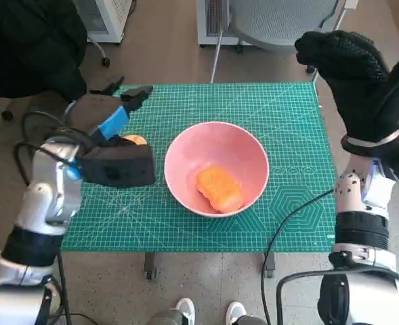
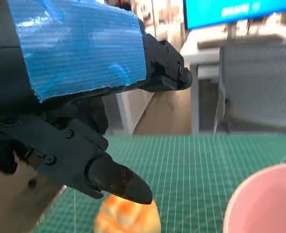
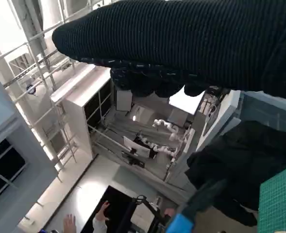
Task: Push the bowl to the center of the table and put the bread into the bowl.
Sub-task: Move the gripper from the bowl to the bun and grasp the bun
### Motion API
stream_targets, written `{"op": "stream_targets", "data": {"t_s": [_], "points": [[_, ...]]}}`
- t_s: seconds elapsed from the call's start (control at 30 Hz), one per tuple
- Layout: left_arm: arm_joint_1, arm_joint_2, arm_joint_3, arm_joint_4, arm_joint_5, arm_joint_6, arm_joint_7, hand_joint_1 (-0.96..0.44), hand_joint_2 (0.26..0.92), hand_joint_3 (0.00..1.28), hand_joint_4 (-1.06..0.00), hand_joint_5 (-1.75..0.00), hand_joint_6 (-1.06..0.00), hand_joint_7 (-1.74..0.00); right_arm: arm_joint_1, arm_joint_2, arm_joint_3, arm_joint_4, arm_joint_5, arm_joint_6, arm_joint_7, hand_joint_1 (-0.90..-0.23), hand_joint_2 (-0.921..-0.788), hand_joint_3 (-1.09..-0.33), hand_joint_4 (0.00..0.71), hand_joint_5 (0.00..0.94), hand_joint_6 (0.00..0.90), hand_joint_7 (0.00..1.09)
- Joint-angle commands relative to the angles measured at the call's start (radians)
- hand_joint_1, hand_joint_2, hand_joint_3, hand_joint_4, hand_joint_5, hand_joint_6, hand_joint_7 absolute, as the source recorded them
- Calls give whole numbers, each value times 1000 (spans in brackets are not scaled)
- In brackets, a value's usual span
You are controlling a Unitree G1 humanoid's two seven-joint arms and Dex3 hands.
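Observation:
A pink bowl (image 1: 216, 166) stands near the middle of the green mat, and an orange bread roll (image 1: 219, 189) lies inside it. A second, smaller bread piece (image 1: 135, 139) lies on the mat left of the bowl. My left hand (image 1: 114, 145) is held well above that piece with its fingers apart and nothing in them. The left wrist view shows one black finger (image 2: 118, 182) above this bread (image 2: 127, 217), with the bowl's rim (image 2: 259, 204) beside it. My gloved right hand (image 1: 358, 74) is raised beside the table's right edge, fingers spread, holding nothing.
The green cutting mat (image 1: 287, 122) covers the small table. A grey chair (image 1: 280, 20) stands behind the table, and a dark coat (image 1: 30, 40) lies at the back left. Shoes (image 1: 209, 313) show at the front edge. Cables (image 1: 287, 223) hang by my right arm.

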Motion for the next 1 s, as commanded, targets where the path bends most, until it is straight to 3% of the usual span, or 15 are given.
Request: {"op": "stream_targets", "data": {"t_s": [0.03, 1.0], "points": [[-28, -7, -25, 42, 15, 17, -2, -484, 768, 3, -90, 0, -267, 0, 26, -8, -5, -4, 1, 12, -2, -751, -921, -722, 216, 0, 267, 1], [-93, -31, -121, 276, 4, 92, -168, -547, 764, 1, 0, 1, -192, 0, 44, -14, 3, -31, -14, 9, -33, -744, -921, -725, 227, 3, 283, 7]]}}
